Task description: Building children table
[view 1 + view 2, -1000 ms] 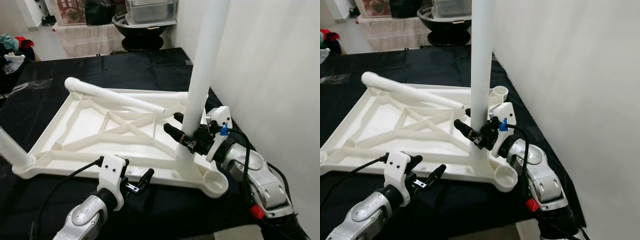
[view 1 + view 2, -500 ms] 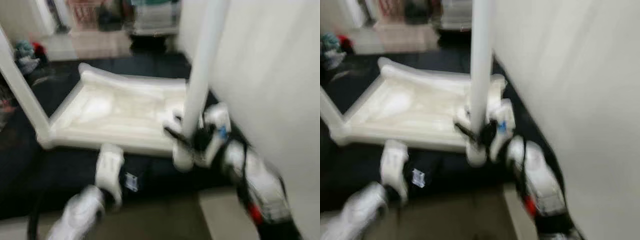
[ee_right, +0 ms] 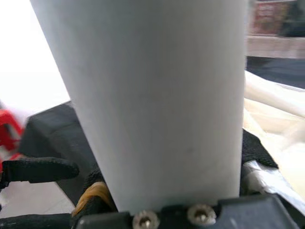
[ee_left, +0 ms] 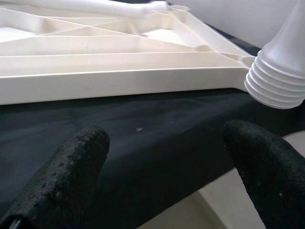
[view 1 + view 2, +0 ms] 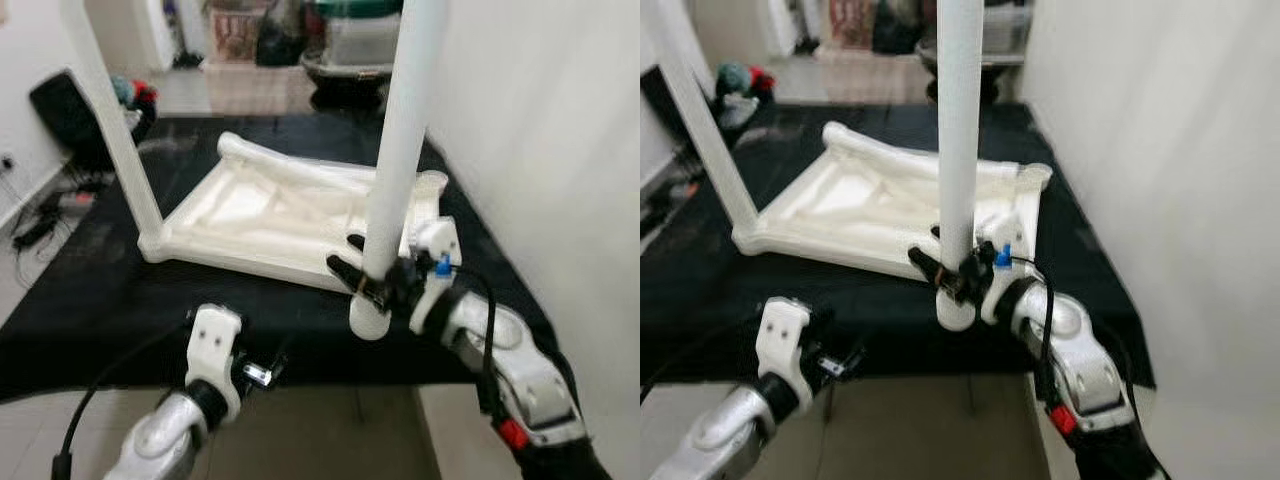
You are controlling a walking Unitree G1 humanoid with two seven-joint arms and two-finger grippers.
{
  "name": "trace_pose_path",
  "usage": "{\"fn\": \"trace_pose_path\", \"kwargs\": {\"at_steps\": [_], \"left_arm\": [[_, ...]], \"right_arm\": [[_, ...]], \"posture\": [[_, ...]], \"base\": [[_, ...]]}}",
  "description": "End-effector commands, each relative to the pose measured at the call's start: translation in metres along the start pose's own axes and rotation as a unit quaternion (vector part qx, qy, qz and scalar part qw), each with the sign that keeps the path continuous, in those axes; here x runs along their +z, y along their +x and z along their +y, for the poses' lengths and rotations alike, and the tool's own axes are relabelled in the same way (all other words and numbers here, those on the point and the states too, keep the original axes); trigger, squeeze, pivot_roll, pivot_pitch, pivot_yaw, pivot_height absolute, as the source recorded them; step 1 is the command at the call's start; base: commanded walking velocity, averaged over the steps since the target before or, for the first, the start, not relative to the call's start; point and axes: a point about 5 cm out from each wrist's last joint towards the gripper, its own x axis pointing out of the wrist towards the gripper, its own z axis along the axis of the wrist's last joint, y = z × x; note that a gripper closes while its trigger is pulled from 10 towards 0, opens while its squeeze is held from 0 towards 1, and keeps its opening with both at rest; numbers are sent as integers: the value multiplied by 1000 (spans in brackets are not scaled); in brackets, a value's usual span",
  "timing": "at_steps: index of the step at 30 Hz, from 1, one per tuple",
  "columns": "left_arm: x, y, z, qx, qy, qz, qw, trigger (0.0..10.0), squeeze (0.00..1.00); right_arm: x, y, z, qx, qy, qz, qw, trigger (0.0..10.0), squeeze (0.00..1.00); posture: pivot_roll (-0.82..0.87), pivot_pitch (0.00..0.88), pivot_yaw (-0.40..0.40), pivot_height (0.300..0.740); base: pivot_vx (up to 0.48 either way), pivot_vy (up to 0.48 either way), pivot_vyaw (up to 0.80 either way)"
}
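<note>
The white table top (image 5: 240, 262) lies upside down on the black cloth. One white leg (image 5: 110, 120) stands upright at its near left corner. Another loose leg (image 5: 300, 172) lies across its far side. My right gripper (image 5: 370, 275) is shut on a third white leg (image 5: 400, 130), held upright. That leg's threaded end (image 4: 279, 81) hangs just in front of the table top's near edge. My left gripper (image 5: 255, 375) is open and holds nothing, low at the front edge of the cloth, its fingertips (image 4: 71, 167) pointing at the table top's rim.
The black cloth (image 5: 100, 290) covers a low platform, with tiled floor (image 5: 330, 430) below its front edge. A white wall (image 5: 540, 120) runs close along the right. Boxes and a dark tub (image 5: 350, 40) stand at the back, and a black bag (image 5: 70, 110) and cables (image 5: 40, 215) lie at the left.
The whole picture shifted and blurred as the camera drew back. My right gripper kept hold of the upright leg, whose lower end now hangs off the table top's near edge.
</note>
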Motion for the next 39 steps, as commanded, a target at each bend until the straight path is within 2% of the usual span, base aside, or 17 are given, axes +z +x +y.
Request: {"fn": "trace_pose_path", "kwargs": {"at_steps": [1, 6, 11, 14, 21, 25, 31, 32, 35, 36, 37, 38, 39], "left_arm": [[-1, 0, -1, -5, -8, 0, 1000, 10000, 0], [-1, -1, 0, -4, -8, 0, 1000, 10000, 0], [3, 0, 5, 14, -5, -15, 1000, 10000, 0], [0, 1, 8, 29, -2, -4, 1000, 10000, 0], [2, -1, 6, 26, -7, -9, 1000, 10000, 0], [4, -5, 9, 40, 23, -7, 999, 10000, 0], [7, -8, 7, 45, 32, -15, 998, 10000, 0], [10, -11, 4, 36, 44, -23, 998, 10000, 0], [11, -31, -25, -104, 84, -16, 991, 10000, 0], [11, -31, -25, -104, 84, -16, 991, 10000, 0], [8, -39, -37, -162, 88, -5, 983, 10000, 0], [8, -39, -37, -162, 88, -5, 983, 10000, 0], [6, -44, -44, -195, 88, 2, 977, 10000, 0]], "right_arm": [[1, 1, 3, 0, -7, 5, 1000, 10000, 0], [0, 2, 2, -7, -9, 7, 1000, 10000, 0], [2, 5, -2, -27, -13, 7, 1000, 10000, 0], [3, 5, -3, -31, -12, 8, 999, 10000, 0], [3, 6, 1, -24, -13, 10, 1000, 10000, 0], [9, 10, 3, -13, -14, 4, 1000, 10000, 0], [12, 14, -3, -22, -7, -4, 1000, 10000, 0], [15, 14, -9, -27, 5, -19, 999, 10000, 0], [33, 4, -29, 11, 16, -79, 997, 10000, 0], [33, 4, -29, 11, 16, -79, 997, 10000, 0], [37, 0, -36, 28, 17, -89, 995, 10000, 0], [37, 0, -36, 28, 17, -89, 995, 10000, 0], [39, -3, -41, 38, 19, -93, 995, 10000, 0]], "posture": [[-77, 43, -29, 740], [-77, 45, -31, 740], [-78, 58, -33, 740], [-78, 65, -32, 740], [-77, 82, -33, 740], [-70, 116, -39, 740], [-68, 135, -38, 740], [-62, 157, -36, 740], [-54, 203, -29, 740], [-54, 203, -29, 740], [-53, 214, -27, 740], [-53, 214, -27, 740], [-53, 214, -27, 740]], "base": [[0, 0, 0], [0, 0, 0], [0, -431, 0], [0, 0, 0], [0, 0, 0], [0, 0, 0], [0, 0, 0], [0, 0, 0], [0, 0, 0], [0, 0, 0], [0, 0, 0], [0, 0, 0], [0, 0, 0]]}}
